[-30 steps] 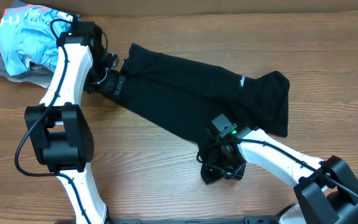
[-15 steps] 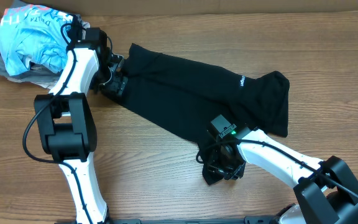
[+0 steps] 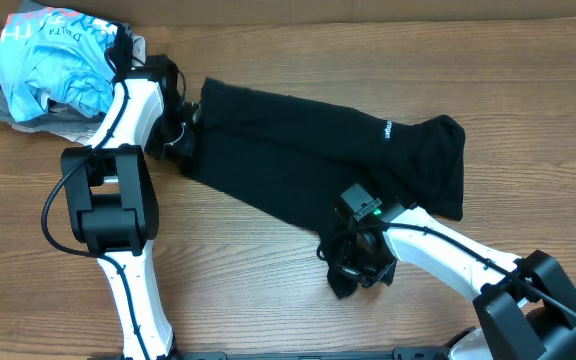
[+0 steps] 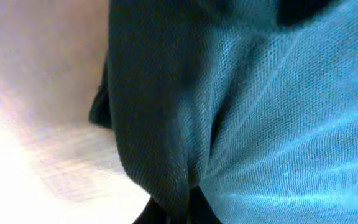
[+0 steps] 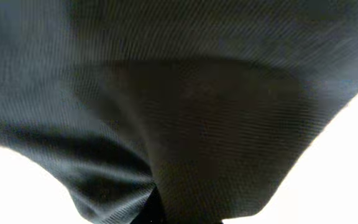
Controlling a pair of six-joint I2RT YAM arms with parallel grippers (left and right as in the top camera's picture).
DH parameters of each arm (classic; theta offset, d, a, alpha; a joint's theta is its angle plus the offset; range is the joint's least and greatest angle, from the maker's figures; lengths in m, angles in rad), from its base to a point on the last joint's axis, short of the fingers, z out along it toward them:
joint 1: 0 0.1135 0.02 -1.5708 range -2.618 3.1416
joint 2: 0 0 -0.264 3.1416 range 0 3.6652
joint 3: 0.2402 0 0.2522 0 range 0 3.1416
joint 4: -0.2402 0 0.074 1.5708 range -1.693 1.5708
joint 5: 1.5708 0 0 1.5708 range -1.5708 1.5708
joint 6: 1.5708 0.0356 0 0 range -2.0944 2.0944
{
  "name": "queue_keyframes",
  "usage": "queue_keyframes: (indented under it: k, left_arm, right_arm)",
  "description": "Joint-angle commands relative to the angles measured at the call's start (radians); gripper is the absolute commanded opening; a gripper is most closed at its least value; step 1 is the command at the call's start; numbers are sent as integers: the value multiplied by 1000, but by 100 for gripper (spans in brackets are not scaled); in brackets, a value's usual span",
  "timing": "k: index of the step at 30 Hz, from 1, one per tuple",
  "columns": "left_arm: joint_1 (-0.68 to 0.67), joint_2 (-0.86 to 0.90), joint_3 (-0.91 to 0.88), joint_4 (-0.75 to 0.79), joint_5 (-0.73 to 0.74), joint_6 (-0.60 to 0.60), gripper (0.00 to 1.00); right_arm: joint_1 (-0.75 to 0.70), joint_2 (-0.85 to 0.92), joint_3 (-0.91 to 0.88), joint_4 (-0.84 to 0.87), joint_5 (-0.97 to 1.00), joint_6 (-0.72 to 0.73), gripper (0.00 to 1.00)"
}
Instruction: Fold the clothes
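Wooden counter (image 3: 268,300). The left fingers (image 3: 188,125), upper left, and right fingers (image 3: 343,278), lower centre, have just pinched the black garment (image 3: 298,150) at its edges; folding can likely begin.

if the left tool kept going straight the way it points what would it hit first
The black garment: the left tool is shut on its end, and fabric fills the wrist view. Beyond the cloth probably the table, though depth is unclear.
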Motion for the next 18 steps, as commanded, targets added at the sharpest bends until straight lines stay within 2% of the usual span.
queue_keyframes:
  k: [1,10,14,18]
  left_arm:
    - [1,41,3,-76,-10,-80,4]
    - [2,37,22,-254,-10,-99,4]
    - [2,25,42,-286,-10,-98,4]
    - [2,-26,70,-309,-2,-107,4]
  right_arm:
    - [-79,-2,-4,3,35,-34,4]
    - [-436,-2,57,-27,22,-270,4]
    - [-544,-3,170,-151,22,-364,4]
    - [-570,-5,309,-283,19,-437,4]
